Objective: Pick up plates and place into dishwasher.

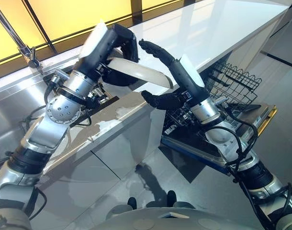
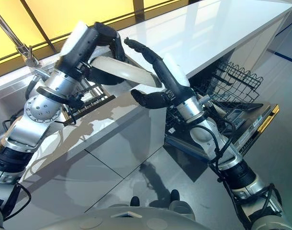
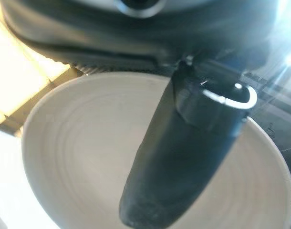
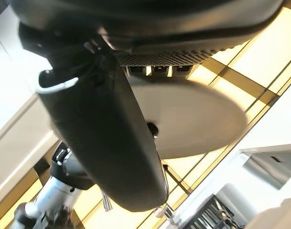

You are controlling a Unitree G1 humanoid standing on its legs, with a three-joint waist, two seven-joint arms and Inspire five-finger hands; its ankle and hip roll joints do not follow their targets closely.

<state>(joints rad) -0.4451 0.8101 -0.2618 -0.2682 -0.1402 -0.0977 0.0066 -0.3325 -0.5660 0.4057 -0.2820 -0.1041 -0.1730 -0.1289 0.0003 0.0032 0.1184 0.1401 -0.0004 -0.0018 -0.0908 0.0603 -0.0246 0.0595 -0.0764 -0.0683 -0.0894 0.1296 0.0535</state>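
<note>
— Where's the plate (image 1: 136,71) right now?

— Up in the air above the front edge of the white table (image 1: 222,28), tilted. The left hand (image 1: 115,45) has it: in the left wrist view the thumb lies across the plate's pale inner face, and from the head views its fingers wrap round the rim at the back.

— And the right hand (image 1: 172,79)?

— It's at the plate's other edge. Its fingers (image 2: 141,50) arch over the rim from above, slightly bent and spread, and the thumb sits underneath. From here I'd say it brackets the edge, but I can't tell whether it is actually clamping.

— The dishwasher?

— Its door (image 1: 261,120) hangs open to the robot's right, below the table, and the wire rack (image 1: 232,81) is pulled out over it. The plate is well above the rack, not in it. A faucet (image 1: 31,55) stands at the far left.
</note>
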